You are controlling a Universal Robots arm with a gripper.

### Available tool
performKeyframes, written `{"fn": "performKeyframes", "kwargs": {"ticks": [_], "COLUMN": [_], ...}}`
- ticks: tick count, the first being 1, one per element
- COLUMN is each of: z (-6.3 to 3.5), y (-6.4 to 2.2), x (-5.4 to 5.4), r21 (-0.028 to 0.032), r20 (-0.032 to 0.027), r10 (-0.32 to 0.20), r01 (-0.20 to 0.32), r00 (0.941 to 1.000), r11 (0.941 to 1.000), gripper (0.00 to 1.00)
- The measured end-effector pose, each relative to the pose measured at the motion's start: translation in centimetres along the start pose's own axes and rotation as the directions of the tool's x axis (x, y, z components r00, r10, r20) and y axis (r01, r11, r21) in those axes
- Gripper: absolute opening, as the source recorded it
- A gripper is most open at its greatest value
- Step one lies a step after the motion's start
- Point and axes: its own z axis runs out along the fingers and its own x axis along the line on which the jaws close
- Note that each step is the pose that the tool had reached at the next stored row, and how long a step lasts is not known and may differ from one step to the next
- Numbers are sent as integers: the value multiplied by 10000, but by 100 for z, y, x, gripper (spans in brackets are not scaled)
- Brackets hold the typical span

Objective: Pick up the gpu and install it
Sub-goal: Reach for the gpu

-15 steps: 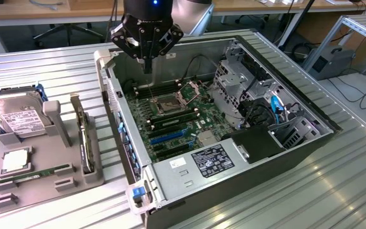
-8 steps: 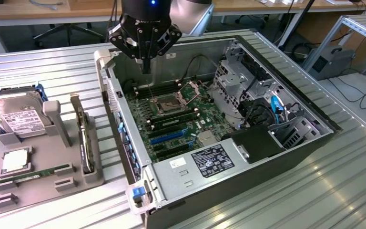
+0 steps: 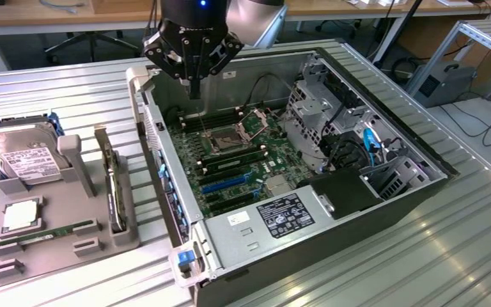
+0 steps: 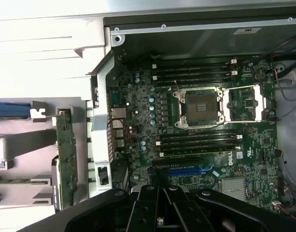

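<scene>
A: What's far left in the ext. view?

B: Boxy silver hard drive w/ white label [image 3: 25, 160], parked in the grey plastic holder [image 3: 58, 252]. Next over, the gpu [image 3: 112, 185], a thin dark card w/ a metal edge, stands on edge in 1 slot. Prob. so its top edge is free to pinch.

A: And the tool?

B: Black gripper [image 3: 194, 86] hangs over the open black PC case [image 3: 373, 224], fingers pressed together, carrying nothing, well apart from the card. Case lies on its side, so the green motherboard [image 3: 237, 173] faces up.

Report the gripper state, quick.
Gripper: closed, holding nothing; the gpu stands apart in the gray rack.
</scene>
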Motion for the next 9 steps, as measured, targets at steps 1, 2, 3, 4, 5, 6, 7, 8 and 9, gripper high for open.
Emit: {"fn": "performKeyframes", "kwargs": {"ticks": [1,2,3,4,5,6,7,8,9], "z": [0,0,0,0,0,-1,0,-1,-1], "y": [0,0,-1,-1,-1,-1,-2,-2,-2], "x": [4,7,10,13,16,19,22,25,28], "r21": [0,0,0,0,0,0,0,0,0], "r20": [0,0,0,0,0,0,0,0,0], "r10": [0,0,0,0,0,0,0,0,0], "r01": [0,0,0,0,0,0,0,0,0], "r00": [10000,10000,10000,10000,10000,10000,10000,10000,10000], "r11": [10000,10000,10000,10000,10000,10000,10000,10000,10000], "gripper": [11,11,11,11,11,11,11,11,11]}}
